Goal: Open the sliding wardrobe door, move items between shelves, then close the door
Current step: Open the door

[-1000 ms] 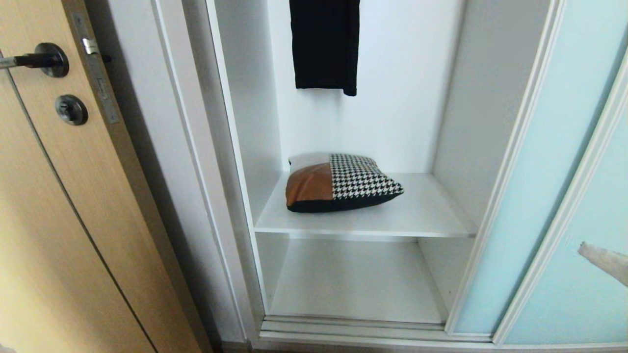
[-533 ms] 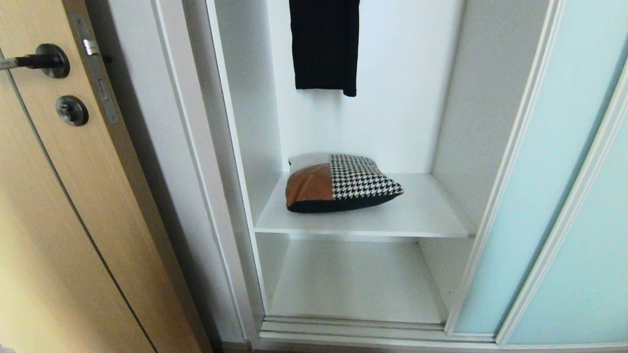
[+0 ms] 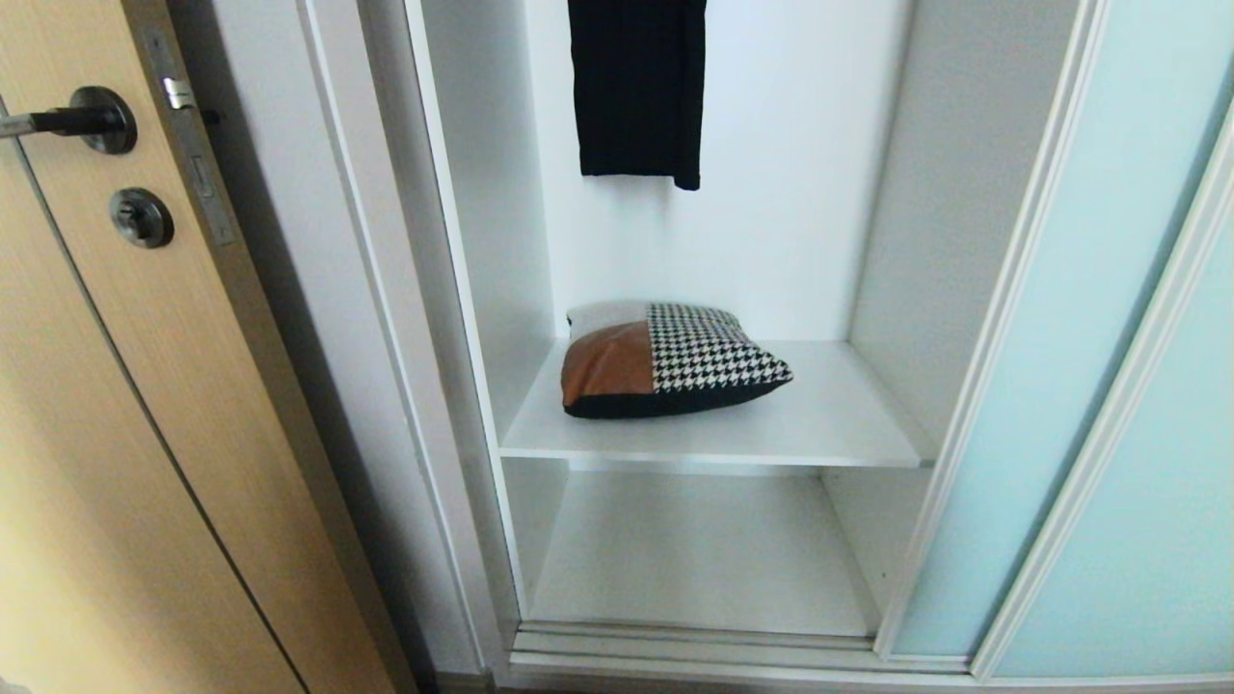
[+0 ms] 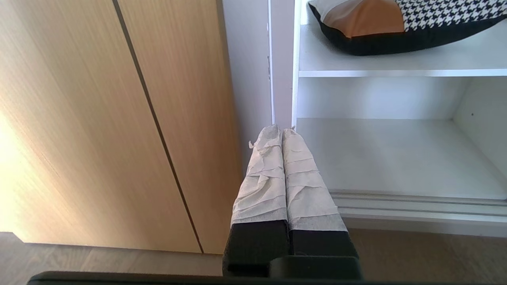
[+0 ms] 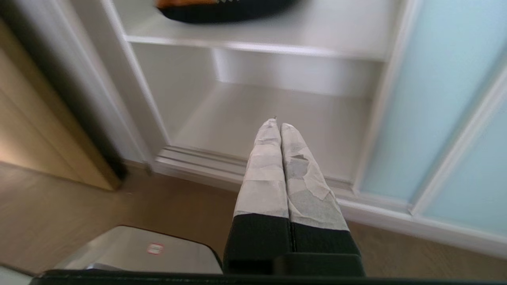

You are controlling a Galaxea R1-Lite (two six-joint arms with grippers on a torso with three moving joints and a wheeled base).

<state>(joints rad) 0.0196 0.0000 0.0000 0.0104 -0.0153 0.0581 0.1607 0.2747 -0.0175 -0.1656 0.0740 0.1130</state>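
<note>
Sliding wardrobe door (image 3: 1051, 318) pushed right, wardrobe open; patchwork cushion (image 3: 665, 361) on upper shelf (image 3: 829, 414) near its left edge; lower shelf (image 3: 694, 549) bare; left gripper (image 4: 282, 132) and right gripper (image 5: 276, 126) low before the wardrobe, jaws together, empty

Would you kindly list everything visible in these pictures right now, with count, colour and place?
cushion: one, brown, houndstooth and grey patchwork with black underside, lying on the upper shelf toward its left.
upper shelf: one, white, midway up the open wardrobe bay.
lower shelf: one, white, at the bay's bottom, bare.
black garment: one, hanging above the cushion.
sliding wardrobe door: one, frosted pale aqua, slid to the right of the bay.
wooden door: one, light wood with dark lever handle, left of the wardrobe.
floor: wood-toned, before the wardrobe.
left gripper: one, pale-wrapped jaws shut, low before the bay's left edge, empty.
right gripper: one, pale-wrapped jaws shut, low before the lower shelf, empty.
</note>
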